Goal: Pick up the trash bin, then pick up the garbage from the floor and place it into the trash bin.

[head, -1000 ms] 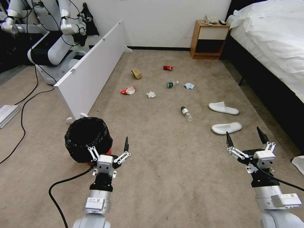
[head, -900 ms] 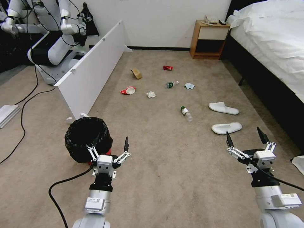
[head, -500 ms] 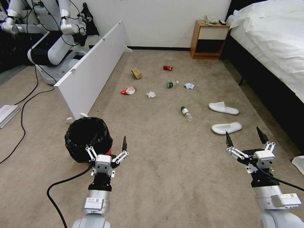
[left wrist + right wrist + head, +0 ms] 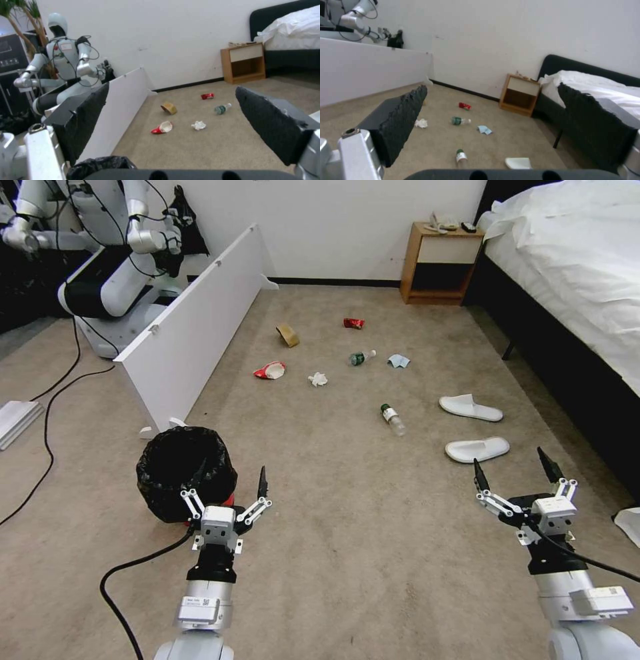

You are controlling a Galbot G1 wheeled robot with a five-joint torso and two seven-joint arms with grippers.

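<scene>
The trash bin (image 4: 180,468), red with a crinkly black liner, stands on the carpet at the near left. My left gripper (image 4: 231,477) is open just in front of its right side, one finger in front of the liner (image 4: 100,163). My right gripper (image 4: 509,463) hangs open and empty at the near right. Garbage is scattered ahead: a red can (image 4: 353,323), a tan paper bag (image 4: 288,335), a red-white cup (image 4: 269,371), a tissue (image 4: 318,379), two bottles (image 4: 361,357) (image 4: 392,419), a blue cloth (image 4: 399,361) and two white slippers (image 4: 470,408) (image 4: 477,449).
A white board panel (image 4: 193,333) runs along the left, with another robot (image 4: 107,253) behind it. A bed (image 4: 580,280) lines the right side and a wooden nightstand (image 4: 440,263) stands at the far wall. Black cables (image 4: 127,580) (image 4: 47,427) lie on the carpet.
My left gripper has edged slightly left toward the trash bin. The right gripper has barely shifted, and nothing on the floor has moved.
</scene>
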